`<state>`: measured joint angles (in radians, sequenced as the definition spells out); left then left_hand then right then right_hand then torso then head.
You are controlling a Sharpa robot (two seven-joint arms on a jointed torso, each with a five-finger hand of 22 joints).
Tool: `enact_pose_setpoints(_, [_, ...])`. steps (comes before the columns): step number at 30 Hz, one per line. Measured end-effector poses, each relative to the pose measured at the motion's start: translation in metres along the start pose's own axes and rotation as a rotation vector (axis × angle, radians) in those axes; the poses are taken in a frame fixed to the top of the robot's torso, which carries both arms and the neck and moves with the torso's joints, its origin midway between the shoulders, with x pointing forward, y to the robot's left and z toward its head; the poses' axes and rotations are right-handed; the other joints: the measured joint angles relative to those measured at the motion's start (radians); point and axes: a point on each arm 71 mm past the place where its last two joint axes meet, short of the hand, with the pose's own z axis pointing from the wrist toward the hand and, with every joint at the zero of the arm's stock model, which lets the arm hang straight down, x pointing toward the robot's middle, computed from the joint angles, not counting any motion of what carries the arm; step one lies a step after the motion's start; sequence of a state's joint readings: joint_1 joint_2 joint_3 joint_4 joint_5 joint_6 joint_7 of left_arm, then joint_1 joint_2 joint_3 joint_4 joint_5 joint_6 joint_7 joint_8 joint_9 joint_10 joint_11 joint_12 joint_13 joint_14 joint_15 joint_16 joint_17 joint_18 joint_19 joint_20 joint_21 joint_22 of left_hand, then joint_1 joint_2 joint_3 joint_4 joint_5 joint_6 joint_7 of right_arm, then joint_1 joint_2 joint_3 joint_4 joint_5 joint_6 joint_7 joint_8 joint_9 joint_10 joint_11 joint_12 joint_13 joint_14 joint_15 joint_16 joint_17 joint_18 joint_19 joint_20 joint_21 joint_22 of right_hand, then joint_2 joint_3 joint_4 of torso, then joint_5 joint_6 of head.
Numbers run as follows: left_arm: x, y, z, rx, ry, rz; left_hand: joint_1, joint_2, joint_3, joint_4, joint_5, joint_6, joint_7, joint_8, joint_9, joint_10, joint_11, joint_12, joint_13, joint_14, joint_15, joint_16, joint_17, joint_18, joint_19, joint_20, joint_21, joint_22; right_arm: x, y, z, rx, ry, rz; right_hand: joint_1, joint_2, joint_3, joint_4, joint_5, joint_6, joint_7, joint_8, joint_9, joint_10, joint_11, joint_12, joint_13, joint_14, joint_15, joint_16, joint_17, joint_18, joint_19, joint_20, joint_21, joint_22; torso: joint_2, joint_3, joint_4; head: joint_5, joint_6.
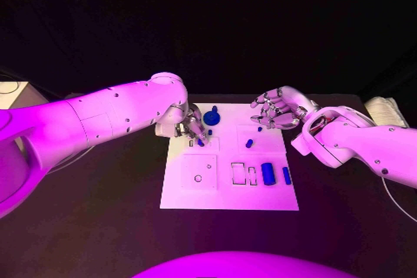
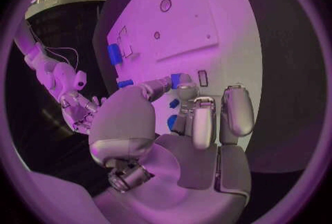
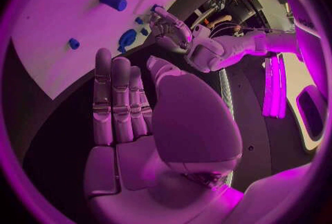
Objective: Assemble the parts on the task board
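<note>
- The left hand (image 1: 184, 128) reaches over the far left part of the task board (image 1: 187, 196), fingers pointing down at it. A small blue part (image 1: 200, 142) sits at its fingertips; in the left wrist view the thumb and one finger close on this part (image 2: 181, 81). Its shape is mostly hidden by the fingers, so its long axis cannot be made out.
- A round blue part (image 1: 213, 116) lies just beyond the left hand, near the board's far edge.
- A small blue peg (image 1: 249, 143) stands mid-board, apart from both hands.
- Towards the near right, a blue cylinder (image 1: 267, 173) lies with its long axis running near to far; a thinner blue bar (image 1: 286, 176) lies parallel beside it.
- The right hand (image 1: 279, 109) hovers over the far right corner, fingers spread, holding nothing.
</note>
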<state>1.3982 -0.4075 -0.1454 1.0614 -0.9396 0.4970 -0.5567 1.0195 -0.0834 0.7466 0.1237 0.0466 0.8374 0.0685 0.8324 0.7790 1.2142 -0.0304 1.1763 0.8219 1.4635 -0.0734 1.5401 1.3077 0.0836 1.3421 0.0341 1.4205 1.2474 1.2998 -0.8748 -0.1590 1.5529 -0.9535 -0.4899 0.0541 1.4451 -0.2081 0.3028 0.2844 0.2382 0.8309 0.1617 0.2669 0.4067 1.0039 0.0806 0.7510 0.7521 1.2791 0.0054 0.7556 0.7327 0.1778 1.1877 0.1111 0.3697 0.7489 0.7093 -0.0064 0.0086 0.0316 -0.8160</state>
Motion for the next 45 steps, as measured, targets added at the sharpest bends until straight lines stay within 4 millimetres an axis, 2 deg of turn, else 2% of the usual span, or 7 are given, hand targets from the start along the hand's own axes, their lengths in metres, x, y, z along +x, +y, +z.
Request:
enact_pose_setpoints(24, [0.0004, 0.0002, 0.0006, -0.001, 0.002, 0.001, 0.000, 0.000, -0.006, -0.006, 0.000, 0.005, 0.003, -0.001, 0.000, 0.003, 0.004, 0.000, -0.001, 0.004, -0.003, 0.000, 0.000, 0.000, 0.000, 0.000, 0.000, -0.001, -0.0001, -0.0002, -0.0001, 0.000, 0.000, -0.001, 0.000, 0.000, 0.000, 0.000, 0.000, 0.000, 0.000, 0.000, 0.000, 0.000, 0.000, 0.000, 0.000, 0.000, 0.000, 0.000, 0.001, 0.000, 0.000, 0.000, 0.000, 0.000, 0.000, 0.0003, 0.0012, -0.002, -0.002])
enact_pose_setpoints(29, [-0.0001, 0.0001, 0.0013, -0.002, 0.002, -0.001, -0.025, 0.013, -0.010, -0.010, -0.001, 0.009, 0.006, -0.001, -0.001, 0.006, 0.002, 0.000, -0.007, 0.004, -0.003, 0.000, 0.000, 0.000, 0.000, 0.000, 0.000, -0.003, -0.0001, -0.0001, -0.0002, 0.000, 0.001, -0.001, 0.000, 0.000, 0.000, 0.000, 0.000, 0.000, 0.000, 0.000, 0.000, 0.000, 0.000, 0.000, 0.000, 0.000, 0.000, 0.000, 0.000, 0.000, 0.000, 0.000, 0.000, 0.000, 0.000, 0.0001, 0.0009, -0.002, -0.003])
enact_pose_setpoints(33, [-0.0002, 0.0003, 0.0021, -0.004, 0.002, -0.001, -0.051, 0.000, 0.008, -0.036, -0.001, 0.020, -0.001, -0.001, 0.000, 0.011, 0.000, 0.000, -0.007, 0.004, -0.003, 0.000, 0.000, 0.000, 0.000, 0.000, 0.000, -0.003, -0.0002, -0.0002, -0.0003, 0.000, 0.000, -0.001, 0.000, 0.000, 0.000, 0.000, 0.000, 0.000, 0.000, 0.000, 0.000, 0.000, 0.000, 0.000, -0.002, 0.004, 0.004, 0.000, 0.002, 0.000, 0.000, 0.000, 0.000, -0.002, 0.000, 0.0001, 0.0000, -0.003, -0.003])
enact_pose_setpoints(36, [-0.0002, 0.0007, 0.0027, -0.008, 0.002, 0.000, -0.060, -0.009, 0.008, -0.036, -0.001, 0.034, -0.015, -0.006, 0.002, 0.012, -0.001, 0.000, -0.007, 0.003, -0.003, 0.000, 0.000, 0.000, 0.000, 0.000, 0.000, -0.003, -0.0003, -0.0003, -0.0004, 0.001, 0.000, -0.001, 0.000, 0.000, 0.000, 0.000, 0.000, 0.000, 0.000, 0.000, 0.000, 0.000, 0.000, 0.000, -0.002, 0.004, 0.004, 0.000, 0.002, 0.000, 0.000, 0.000, 0.000, -0.002, 0.001, 0.0003, -0.0005, -0.004, -0.003])
enact_pose_setpoints(38, [-0.0002, 0.0016, 0.0034, -0.012, 0.001, 0.001, -0.064, -0.005, 0.000, -0.031, -0.001, 0.055, -0.033, -0.006, 0.004, 0.014, 0.000, 0.000, -0.007, 0.003, -0.003, 0.000, 0.000, 0.000, 0.000, 0.000, 0.000, -0.003, -0.0003, -0.0003, -0.0005, 0.001, 0.000, -0.001, 0.000, 0.000, 0.000, 0.000, 0.000, 0.000, 0.000, 0.000, 0.000, 0.000, 0.000, 0.000, -0.002, 0.004, 0.004, 0.000, 0.002, 0.000, 0.000, 0.000, 0.000, -0.002, 0.001, 0.0005, -0.0005, -0.005, -0.004])
enact_pose_setpoints(45, [-0.0005, 0.0025, 0.0043, -0.014, -0.003, 0.000, -0.083, -0.017, -0.025, -0.014, -0.001, 0.067, -0.041, -0.006, 0.003, 0.014, 0.000, -0.004, -0.007, 0.003, -0.003, 0.000, 0.000, 0.000, 0.000, 0.000, 0.000, -0.004, -0.0004, -0.0004, -0.0006, 0.001, 0.000, -0.001, 0.000, 0.000, 0.000, 0.000, 0.000, -0.001, 0.001, 0.000, 0.000, 0.000, 0.000, 0.002, -0.002, 0.004, 0.004, 0.000, 0.002, 0.000, 0.000, 0.000, 0.000, -0.002, 0.001, 0.0007, 0.0000, -0.008, -0.007])
